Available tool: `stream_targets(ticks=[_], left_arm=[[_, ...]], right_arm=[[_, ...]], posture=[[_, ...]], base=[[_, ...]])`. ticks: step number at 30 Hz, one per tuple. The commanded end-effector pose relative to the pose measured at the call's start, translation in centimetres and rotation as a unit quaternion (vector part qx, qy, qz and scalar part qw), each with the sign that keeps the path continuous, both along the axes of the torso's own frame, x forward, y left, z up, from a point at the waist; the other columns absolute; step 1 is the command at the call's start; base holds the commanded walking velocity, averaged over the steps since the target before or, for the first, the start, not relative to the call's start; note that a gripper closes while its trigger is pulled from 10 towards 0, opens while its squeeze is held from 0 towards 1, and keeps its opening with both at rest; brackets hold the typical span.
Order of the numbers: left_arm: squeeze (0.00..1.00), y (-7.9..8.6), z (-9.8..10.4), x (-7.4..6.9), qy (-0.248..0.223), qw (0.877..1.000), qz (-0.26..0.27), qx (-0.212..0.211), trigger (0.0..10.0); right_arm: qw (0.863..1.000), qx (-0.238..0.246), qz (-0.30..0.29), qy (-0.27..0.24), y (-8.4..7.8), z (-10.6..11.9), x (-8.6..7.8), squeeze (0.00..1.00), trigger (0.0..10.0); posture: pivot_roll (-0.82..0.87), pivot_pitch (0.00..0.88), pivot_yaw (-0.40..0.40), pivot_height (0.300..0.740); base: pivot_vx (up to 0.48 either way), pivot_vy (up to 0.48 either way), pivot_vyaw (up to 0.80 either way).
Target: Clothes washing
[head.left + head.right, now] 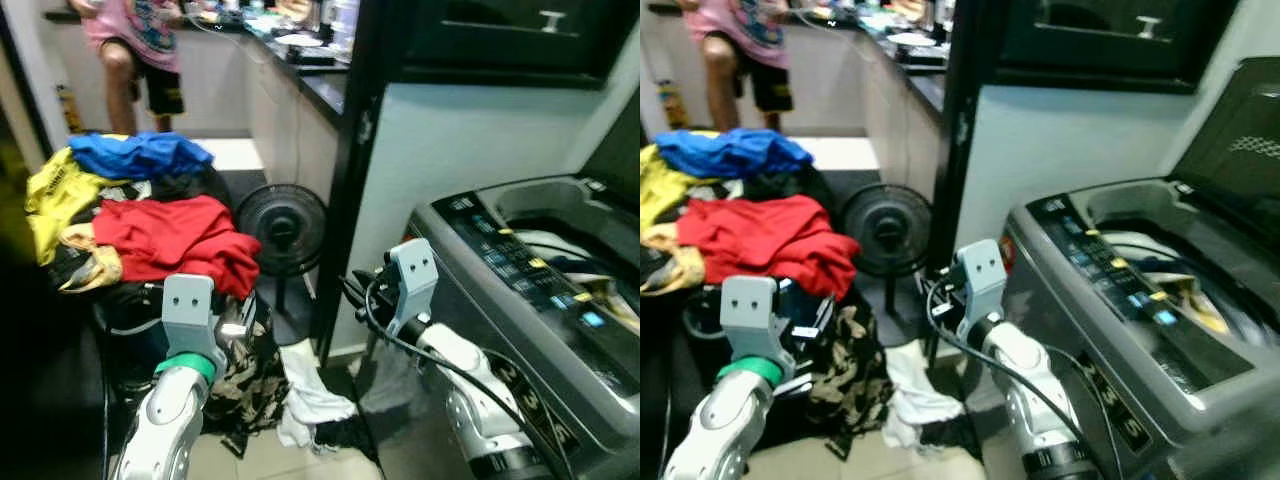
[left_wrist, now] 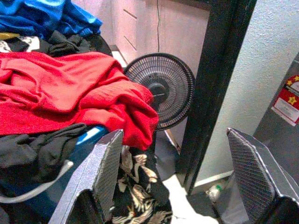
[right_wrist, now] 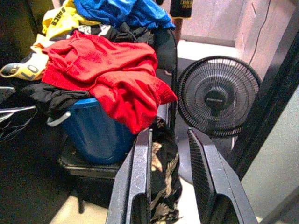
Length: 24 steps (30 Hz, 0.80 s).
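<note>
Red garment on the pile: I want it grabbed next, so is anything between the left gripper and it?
Nothing visible blocks it. The red garment lies on top of the pile, draped over the blue bucket, and the left gripper, jaws open, faces it across open air.

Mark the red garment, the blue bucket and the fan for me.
red garment (image 3: 110, 70), right wrist view, middle of the cloth
blue bucket (image 3: 96, 130), right wrist view, bare side wall
fan (image 3: 217, 95), right wrist view, grille centre

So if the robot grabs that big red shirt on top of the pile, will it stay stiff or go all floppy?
Probably floppy: the red shirt already lies crumpled and droops over the blue bucket. It likely weighs little, being thin cloth. It may drag neighbours along, since the black garment lies tucked against it.
</note>
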<state>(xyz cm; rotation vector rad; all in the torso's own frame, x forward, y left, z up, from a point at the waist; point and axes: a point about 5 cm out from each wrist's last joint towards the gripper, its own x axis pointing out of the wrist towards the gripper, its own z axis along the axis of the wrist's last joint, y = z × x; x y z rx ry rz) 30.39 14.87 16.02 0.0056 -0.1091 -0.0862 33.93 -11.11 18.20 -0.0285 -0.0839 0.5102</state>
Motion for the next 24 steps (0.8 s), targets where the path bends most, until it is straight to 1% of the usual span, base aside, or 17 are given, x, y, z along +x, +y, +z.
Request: stream_targets(ticks=[1, 3, 5, 7, 8, 9, 10, 11, 14, 15, 16, 18, 24], left_arm=[[0.00, 0.6, -1.1, -0.1, 0.020, 0.999, 0.010, 0.026, 10.0], [0.00, 1.5, -1.9, -0.2, 0.019, 0.998, 0.039, 0.053, 10.0], [0.00, 1.5, -1.9, -0.2, 0.019, 0.998, 0.039, 0.053, 10.0], [0.00, 2.5, -2.6, -0.4, 0.024, 0.997, 0.060, 0.043, 10.0], [0.00, 2.5, -2.6, -0.4, 0.024, 0.997, 0.060, 0.043, 10.0], [0.00, 2.8, -2.8, -0.5, 0.028, 0.997, 0.066, 0.031, 10.0], [0.00, 2.8, -2.8, -0.5, 0.028, 0.997, 0.066, 0.031, 10.0], [0.00, 3.0, -3.0, -0.8, 0.030, 0.997, 0.067, 0.018, 10.0], [0.00, 3.0, -3.4, -1.3, 0.035, 0.997, 0.063, -0.002, 10.0], [0.00, 2.9, -3.5, -1.4, 0.038, 0.998, 0.056, -0.008, 10.0], [0.00, 2.9, -3.5, -1.4, 0.038, 0.998, 0.056, -0.008, 10.0], [0.00, 2.4, -3.4, -1.4, 0.033, 0.999, 0.041, -0.004, 10.0], [0.00, 2.2, -3.5, -1.3, 0.015, 0.999, 0.048, 0.002, 10.0]], right_arm=[[1.000, -0.007, -0.021, -0.001, -0.4, -0.4, 0.2, 0.00, 10.0], [0.998, -0.010, -0.062, -0.001, -1.4, -0.8, 0.7, 0.00, 10.0], [0.998, -0.010, -0.062, -0.001, -1.4, -0.8, 0.7, 0.00, 10.0], [0.996, -0.005, -0.090, 0.009, -2.4, -1.5, 0.8, 0.00, 10.0], [0.996, -0.005, -0.090, 0.009, -2.4, -1.5, 0.8, 0.00, 10.0], [0.995, -0.003, -0.095, 0.013, -2.6, -1.8, 0.7, 0.00, 10.0], [0.995, -0.003, -0.095, 0.013, -2.6, -1.8, 0.7, 0.00, 10.0], [0.996, -0.004, -0.090, 0.015, -2.6, -2.1, 0.5, 0.00, 10.0], [0.997, 0.000, -0.081, 0.016, -2.4, -2.3, 0.1, 0.00, 10.0], [0.997, 0.000, -0.078, 0.019, -2.2, -2.4, 0.1, 0.00, 10.0], [0.997, 0.000, -0.078, 0.019, -2.2, -2.4, 0.1, 0.00, 10.0], [0.997, -0.006, -0.069, 0.018, -1.9, -2.6, 0.1, 0.00, 10.0], [0.998, -0.035, -0.060, 0.004, -1.3, -2.7, 0.2, 0.00, 10.0]], posture=[[0.00, 0.002, -0.051, 0.740], [0.00, 0.000, -0.042, 0.740], [0.00, 0.000, -0.042, 0.740], [0.00, 0.000, -0.040, 0.740], [0.00, 0.000, -0.040, 0.740], [0.00, 0.000, -0.040, 0.740], [0.00, 0.000, -0.040, 0.740], [0.00, 0.000, -0.040, 0.740], [0.00, 0.003, -0.045, 0.740], [0.00, 0.002, -0.050, 0.740], [0.00, 0.002, -0.050, 0.740], [0.01, 0.002, -0.054, 0.740], [-0.01, 0.000, -0.050, 0.740]], base=[[0.000, 0.000, 0.80], [0.000, 0.000, 0.80], [0.000, 0.000, 0.80], [0.000, 0.000, 0.80], [0.000, 0.000, 0.80], [0.000, 0.000, 0.80], [0.000, 0.000, 0.80], [0.000, 0.000, 0.80], [0.000, 0.000, 0.80], [0.000, 0.000, 0.00], [0.000, 0.000, 0.00], [0.000, 0.000, 0.00], [0.000, 0.000, 0.00]])
